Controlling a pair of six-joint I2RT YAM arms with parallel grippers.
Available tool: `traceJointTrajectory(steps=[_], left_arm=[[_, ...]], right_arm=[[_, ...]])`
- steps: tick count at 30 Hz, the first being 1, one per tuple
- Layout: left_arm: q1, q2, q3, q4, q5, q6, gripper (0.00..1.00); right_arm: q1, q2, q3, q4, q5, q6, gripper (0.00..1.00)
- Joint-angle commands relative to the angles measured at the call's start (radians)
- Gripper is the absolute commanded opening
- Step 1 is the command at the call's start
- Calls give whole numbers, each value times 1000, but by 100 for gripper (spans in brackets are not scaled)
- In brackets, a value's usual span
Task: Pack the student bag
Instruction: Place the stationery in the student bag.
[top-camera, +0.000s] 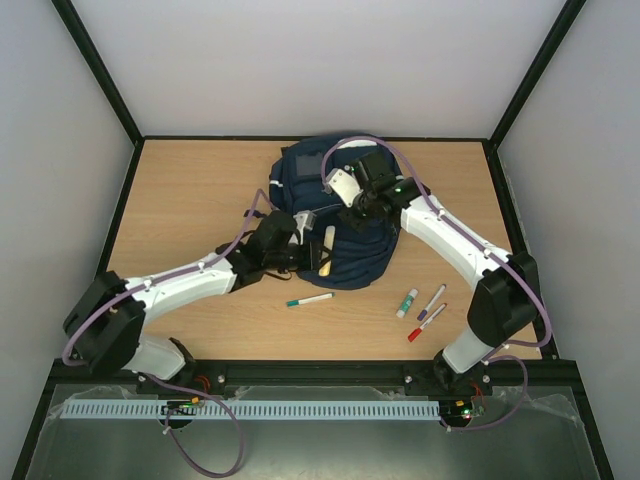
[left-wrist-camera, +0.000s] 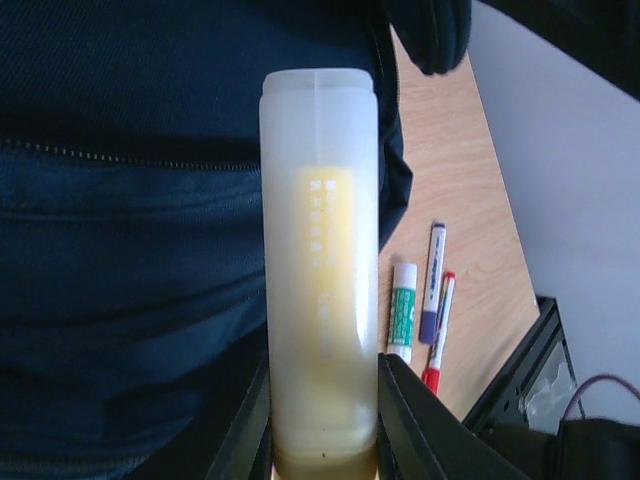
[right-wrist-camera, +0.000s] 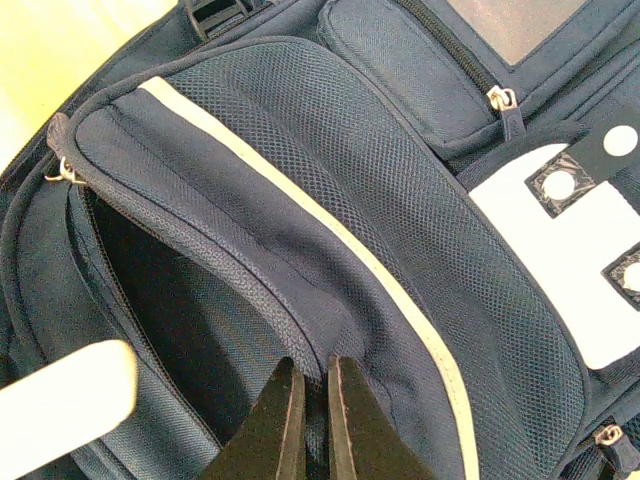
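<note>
— Left gripper (left-wrist-camera: 325, 400)?
— Clamped round the foot of a translucent white plastic bottle (left-wrist-camera: 320, 250) with a yellow label. The right gripper (right-wrist-camera: 312, 385) is pinched tight on a pocket's edge.
— Whose pocket?
— On the light wooden table (top-camera: 190, 190), at its far middle, lies the large navy blue fabric backpack (top-camera: 365, 255) with its pale stripe. Its front pocket gapes, and the bottle hangs over the bag's near part.
— Smaller things?
— Just before the bag lies a green-capped white marker (top-camera: 310, 299). To the right, close together, are a purple marker (top-camera: 432, 301), a red marker (top-camera: 426, 323) and a green-labelled white glue stick (top-camera: 406, 303).
</note>
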Motion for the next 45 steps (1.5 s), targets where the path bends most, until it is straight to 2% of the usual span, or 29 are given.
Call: traceJointTrajectory(steps=[1, 12, 18, 25, 29, 31, 32, 36, 40, 45], left_arm=[[-1, 50, 55, 87, -28, -80, 3], [17, 173, 66, 230, -223, -400, 3], [17, 226, 67, 366, -358, -531, 3], [29, 331, 122, 505, -370, -660, 2], [37, 351, 124, 519, -431, -729, 3], [40, 355, 126, 516, -452, -759, 7], [42, 359, 132, 513, -454, -766, 12], [45, 354, 156, 479, -438, -759, 42], [43, 317, 131, 469, -420, -745, 48], [28, 258, 108, 429, -414, -706, 50]], right_arm=[[5, 0, 59, -5, -22, 66, 1], [5, 7, 80, -26, -57, 109, 1], [5, -4, 64, -22, -66, 111, 1], [5, -15, 40, -16, -68, 102, 1], [5, -7, 48, -18, -69, 103, 1], [5, -1, 56, -19, -70, 106, 1], [5, 2, 59, -19, -69, 108, 1], [5, 14, 72, -25, -65, 114, 1], [5, 18, 73, -24, -59, 117, 1], [5, 24, 75, -21, -41, 122, 1]])
